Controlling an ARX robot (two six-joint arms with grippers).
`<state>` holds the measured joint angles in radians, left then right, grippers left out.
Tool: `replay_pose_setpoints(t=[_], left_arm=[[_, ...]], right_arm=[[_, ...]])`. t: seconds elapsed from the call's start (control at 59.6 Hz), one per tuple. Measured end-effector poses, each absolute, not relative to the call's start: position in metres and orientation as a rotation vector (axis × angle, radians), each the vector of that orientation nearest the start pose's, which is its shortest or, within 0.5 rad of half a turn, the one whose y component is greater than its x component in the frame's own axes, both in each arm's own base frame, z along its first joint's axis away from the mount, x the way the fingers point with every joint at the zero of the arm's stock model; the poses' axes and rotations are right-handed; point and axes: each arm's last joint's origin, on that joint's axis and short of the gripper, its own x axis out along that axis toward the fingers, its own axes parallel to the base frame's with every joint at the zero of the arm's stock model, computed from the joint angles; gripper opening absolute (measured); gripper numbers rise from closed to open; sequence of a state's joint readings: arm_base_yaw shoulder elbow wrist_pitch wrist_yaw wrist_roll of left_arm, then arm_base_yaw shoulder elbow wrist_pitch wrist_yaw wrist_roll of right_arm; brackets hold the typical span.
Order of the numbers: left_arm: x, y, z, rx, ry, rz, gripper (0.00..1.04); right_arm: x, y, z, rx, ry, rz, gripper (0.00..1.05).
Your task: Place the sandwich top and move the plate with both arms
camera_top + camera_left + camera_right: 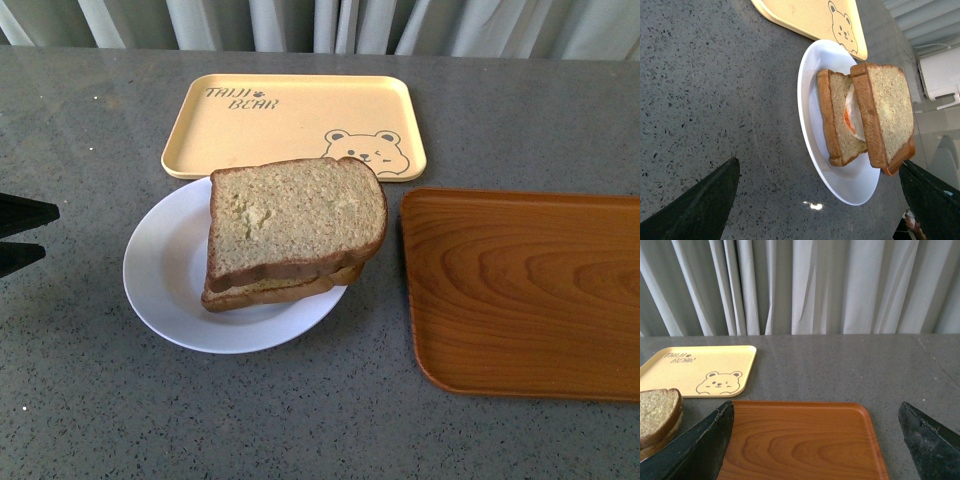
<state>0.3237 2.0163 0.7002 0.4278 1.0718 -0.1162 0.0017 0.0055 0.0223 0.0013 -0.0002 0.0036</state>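
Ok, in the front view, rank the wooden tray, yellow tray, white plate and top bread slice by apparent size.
Largest: wooden tray, even though it is cut off at the frame edge.
Next: plate and yellow tray look about alike; the tray lies farther back, so unranked.
Smallest: sandwich top.

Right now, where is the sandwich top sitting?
In the front view the sandwich top lies on the lower slice on the plate, left of centre, just in front of the yellow bear tray and left of the wooden tray.
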Motion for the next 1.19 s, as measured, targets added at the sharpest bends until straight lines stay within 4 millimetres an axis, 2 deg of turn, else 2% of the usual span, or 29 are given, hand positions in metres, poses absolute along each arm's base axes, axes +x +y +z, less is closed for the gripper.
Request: replay_pose_setpoints(t=[0.453,0.772,0.94,1.192], left_arm=[[0.314,0.048,0.043,-0.730,0.799,-0.652,0.96],[0.322,0.033,0.042,-0.756,0.800,-0.662,0.96],[0.324,0.023,0.042,-0.769,0.819,-0.678,0.96],[0.323,0.012,0.031,-0.783,0.868,-0.673,0.96]], right_arm=[[0.097,0.000,0.171,0.004,-0.018,0.002,0.96],[0.097,0.000,0.171,0.004,-0.018,0.002,0.96],[0.097,0.000,0.171,0.004,-0.018,0.002,0.96],[0.097,0.000,0.171,0.004,-0.018,0.002,0.96]])
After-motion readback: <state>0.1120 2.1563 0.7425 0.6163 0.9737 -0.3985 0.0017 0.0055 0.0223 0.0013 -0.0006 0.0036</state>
